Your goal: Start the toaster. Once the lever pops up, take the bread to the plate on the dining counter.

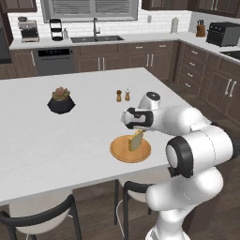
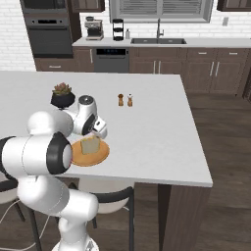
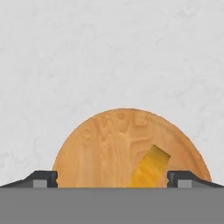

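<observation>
Hand view: hand (image 3: 112, 179) spread wide above bread (image 3: 149, 168) resting on plate (image 3: 109, 144); light, crumbly slice, probably best pinched across its crust edges.

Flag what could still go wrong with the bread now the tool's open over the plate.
1. The small tan, orange-crusted bread slice stands tilted on the round orange-brown wooden plate; it may topple.
2. The open tool hangs directly above the slice, so a careless retreat could clip it off the plate, near the white island counter edge.

The bread (image 1: 136, 140) is seen apparently tilted on the plate (image 1: 123, 153), set near the table (image 1: 56, 140) front edge, shakers (image 1: 123, 95) behind.
</observation>
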Tool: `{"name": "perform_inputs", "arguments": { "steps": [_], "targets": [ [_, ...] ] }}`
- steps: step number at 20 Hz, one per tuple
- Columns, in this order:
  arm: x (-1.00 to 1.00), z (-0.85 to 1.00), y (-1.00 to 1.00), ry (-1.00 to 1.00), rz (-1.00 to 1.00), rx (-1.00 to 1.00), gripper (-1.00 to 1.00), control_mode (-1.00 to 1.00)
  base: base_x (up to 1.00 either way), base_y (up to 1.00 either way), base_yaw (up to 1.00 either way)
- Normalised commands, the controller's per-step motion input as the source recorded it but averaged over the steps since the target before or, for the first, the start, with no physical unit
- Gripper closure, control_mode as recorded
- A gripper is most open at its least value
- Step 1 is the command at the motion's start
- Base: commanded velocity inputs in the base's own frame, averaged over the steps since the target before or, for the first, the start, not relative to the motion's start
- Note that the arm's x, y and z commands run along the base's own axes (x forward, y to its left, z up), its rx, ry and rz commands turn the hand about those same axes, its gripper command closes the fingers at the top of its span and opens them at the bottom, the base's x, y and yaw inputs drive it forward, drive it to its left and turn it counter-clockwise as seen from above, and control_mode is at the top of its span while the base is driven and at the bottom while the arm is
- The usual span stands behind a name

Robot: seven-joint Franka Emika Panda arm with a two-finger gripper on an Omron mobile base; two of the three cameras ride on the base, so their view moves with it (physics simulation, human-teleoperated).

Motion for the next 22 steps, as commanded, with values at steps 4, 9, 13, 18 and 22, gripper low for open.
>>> {"name": "perform_inputs", "arguments": {
  "steps": [4, 9, 13, 18, 22],
  "targets": [
    [0.33, 0.0, 0.23, 0.06, 0.0, 0.0, -1.0, -1.0, 0.0, 0.0, 0.0],
    [0.31, -0.01, 0.26, 0.06, 0.0, 0.0, -1.0, -1.0, 0.0, 0.0, 0.0],
    [0.27, 0.0, 0.26, 0.06, 0.0, 0.0, -1.0, -1.0, 0.0, 0.0, 0.0],
    [0.29, 0.0, 0.22, 0.05, 0.0, 0.0, -1.0, -1.0, 0.0, 0.0, 0.0],
    [-0.04, 0.09, -0.04, 0.05, -0.04, 0.0, -1.0, -1.0, 0.0, 0.0, 0.0]
  ]
}}
